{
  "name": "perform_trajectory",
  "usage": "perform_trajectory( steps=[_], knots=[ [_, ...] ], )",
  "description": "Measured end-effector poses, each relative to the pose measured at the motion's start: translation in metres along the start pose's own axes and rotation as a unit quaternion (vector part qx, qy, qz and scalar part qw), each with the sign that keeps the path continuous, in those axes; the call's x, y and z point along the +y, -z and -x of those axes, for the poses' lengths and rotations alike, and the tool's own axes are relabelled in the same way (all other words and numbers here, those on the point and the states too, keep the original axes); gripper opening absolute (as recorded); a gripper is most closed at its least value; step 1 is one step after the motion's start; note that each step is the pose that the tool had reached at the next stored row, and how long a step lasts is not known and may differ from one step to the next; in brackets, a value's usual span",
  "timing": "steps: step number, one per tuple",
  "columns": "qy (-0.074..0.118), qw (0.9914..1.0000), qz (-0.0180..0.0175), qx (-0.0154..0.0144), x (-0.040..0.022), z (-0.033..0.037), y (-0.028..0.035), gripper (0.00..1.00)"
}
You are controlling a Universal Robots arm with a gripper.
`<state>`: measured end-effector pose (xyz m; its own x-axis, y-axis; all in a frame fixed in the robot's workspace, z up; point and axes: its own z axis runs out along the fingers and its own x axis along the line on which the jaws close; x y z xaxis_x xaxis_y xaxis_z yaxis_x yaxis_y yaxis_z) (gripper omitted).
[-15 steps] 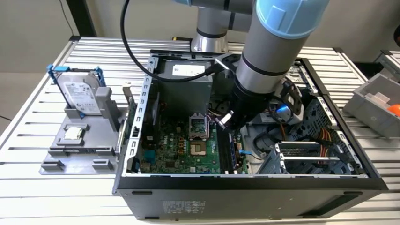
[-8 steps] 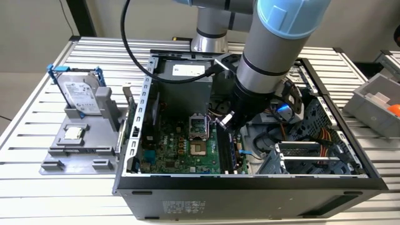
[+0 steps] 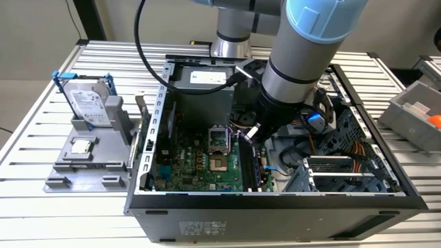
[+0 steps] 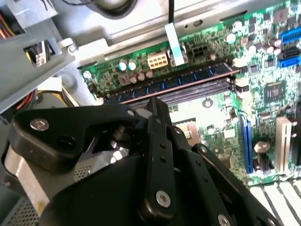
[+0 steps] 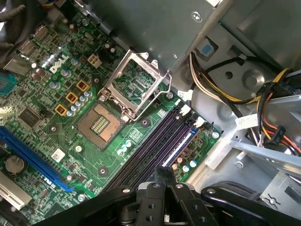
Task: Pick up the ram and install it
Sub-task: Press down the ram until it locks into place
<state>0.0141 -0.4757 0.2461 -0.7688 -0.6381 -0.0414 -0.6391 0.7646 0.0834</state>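
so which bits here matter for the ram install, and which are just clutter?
Job:
- gripper, inside the computer case
- memory slots
- motherboard

Clutter:
- hard drive on the grey rack
- grey bin
- open processor socket

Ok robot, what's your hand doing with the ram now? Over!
Hand low inside the computer case, right above the memory slots. Ram looks seated along the slots, can't confirm. Cables off to the side.
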Motion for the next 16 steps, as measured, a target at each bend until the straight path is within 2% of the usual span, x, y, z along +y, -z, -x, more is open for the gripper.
perform_trajectory(
  steps=[8,16],
  knots=[
    [0.029,0.99956,0.0027,0.0012,-0.0006,0.0006,0.0006,0.00],
    [0.060,0.99818,0.0052,0.0027,-0.0010,0.0014,0.0013,0.00]
  ],
)
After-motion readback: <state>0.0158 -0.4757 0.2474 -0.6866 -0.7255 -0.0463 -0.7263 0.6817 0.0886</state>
